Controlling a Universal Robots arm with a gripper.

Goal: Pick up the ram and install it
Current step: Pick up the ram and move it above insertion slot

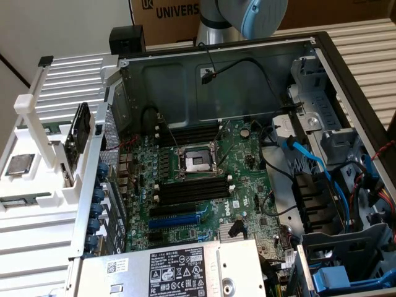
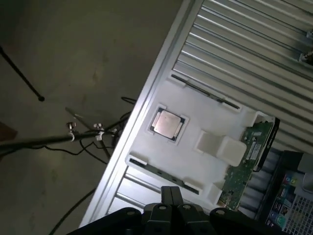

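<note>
The jaws are pressed together with nothing between them, and in the wrist view they hang above the rim of a white holder (image 2: 195, 161). The holder sits on a ribbed metal desk (image 2: 244, 44). The ram (image 2: 244, 166) is well apart from the jaws and not gripped. It stands on edge in that holder, a thin, narrow stick in a slot along the holder's edge, with another at the opposite edge. In the exterior view the ram shows as thin sticks set low along the holder's near and far edges, to the exterior view's left of the case. A square silver processor chip (image 1: 18, 164) lies flat in a recess of the holder. The case lies open with its green motherboard (image 1: 247, 167) exposed. Long black memory slots (image 1: 192, 189) with white end clips run beside the central processor socket (image 1: 197, 162). A grey power supply (image 1: 179, 269) with a label sits at the near end, and blue and black cables crowd the exterior view's right. The arm (image 1: 247, 15) rises behind the case, in front of a cardboard box (image 1: 173, 12).
</note>
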